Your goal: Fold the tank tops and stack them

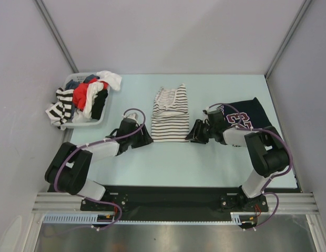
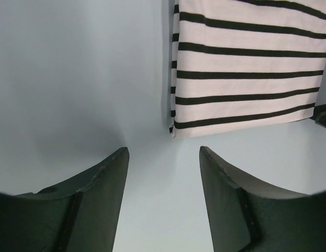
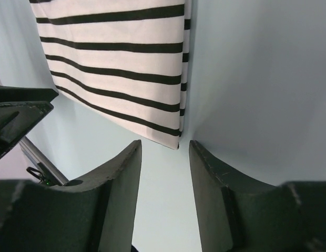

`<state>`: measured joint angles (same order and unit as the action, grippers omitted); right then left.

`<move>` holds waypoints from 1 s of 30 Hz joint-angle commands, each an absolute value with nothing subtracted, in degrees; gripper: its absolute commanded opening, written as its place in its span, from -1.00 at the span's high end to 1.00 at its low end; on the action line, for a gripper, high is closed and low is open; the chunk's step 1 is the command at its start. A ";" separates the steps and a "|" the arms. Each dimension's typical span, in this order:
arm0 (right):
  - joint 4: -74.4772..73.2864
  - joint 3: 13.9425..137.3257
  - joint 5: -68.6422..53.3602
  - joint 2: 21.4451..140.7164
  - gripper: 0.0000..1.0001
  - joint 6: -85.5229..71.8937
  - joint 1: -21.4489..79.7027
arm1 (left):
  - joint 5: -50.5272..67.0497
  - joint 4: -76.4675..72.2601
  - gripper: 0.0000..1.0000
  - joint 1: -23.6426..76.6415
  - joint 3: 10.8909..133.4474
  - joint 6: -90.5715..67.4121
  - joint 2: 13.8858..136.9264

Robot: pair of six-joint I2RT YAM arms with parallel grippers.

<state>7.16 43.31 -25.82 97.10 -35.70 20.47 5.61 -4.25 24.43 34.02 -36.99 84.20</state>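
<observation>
- Rail [image 1: 173,201]: dark mounting strip at the near table edge, carrying both arm bases.
- Table [image 1: 168,163]: pale blue-green top, with bare surface between the arms.
- Left gripper [image 1: 143,137] [image 2: 163,153]: low over the table, just left of the striped top's near end. The jaws stand apart with nothing between them, only bare table in the gap.
- Right gripper [image 1: 193,134] [image 3: 165,144]: low over the table, just right of the same near end and facing the left gripper across it. The jaws are parted and empty. The cloth's near right corner lies just ahead of the gap, and contact cannot be judged.
- Striped top [image 1: 170,113] [image 2: 247,68] [image 3: 121,68]: white with thin dark stripes, not yet folded to a neat oblong. It lies flat at the table's middle, between the two grippers, with its neckline at the far end.
- Navy jersey [image 1: 246,114]: on the table's right side, behind the right arm and partly hidden by it. Maroon-and-white lettering shows, and it lies well apart from the striped top.
- Basket [image 1: 92,125]: white, at the far left corner.
- Clothes [image 1: 87,94]: a mixed heap in the basket, striped, red, white and blue, spilling over the rim.
</observation>
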 commanded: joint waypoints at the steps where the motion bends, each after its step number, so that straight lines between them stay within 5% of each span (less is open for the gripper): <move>1: 3.79 45.79 -21.01 97.73 0.07 -34.45 22.32 | 3.87 -4.65 -0.27 24.70 34.89 -35.95 86.38; 15: 0.53 47.11 -14.77 98.79 0.24 -34.10 25.23 | 1.41 -4.31 0.06 27.95 38.14 -37.88 93.69; 21: -1.30 48.60 -14.15 99.93 0.53 -33.14 25.49 | 0.18 -4.74 0.22 30.58 38.06 -40.07 96.50; 25: -2.63 48.96 -13.36 99.41 0.83 -32.61 25.93 | 1.23 -8.52 0.68 30.94 36.04 -42.62 99.31; 26: -2.98 48.87 -13.27 99.14 0.88 -32.52 26.01 | 1.06 -7.92 0.99 30.94 36.12 -42.63 99.40; 30: -4.83 49.92 -12.92 97.91 1.00 -31.91 25.84 | -1.30 -3.53 1.00 30.85 38.31 -41.05 97.30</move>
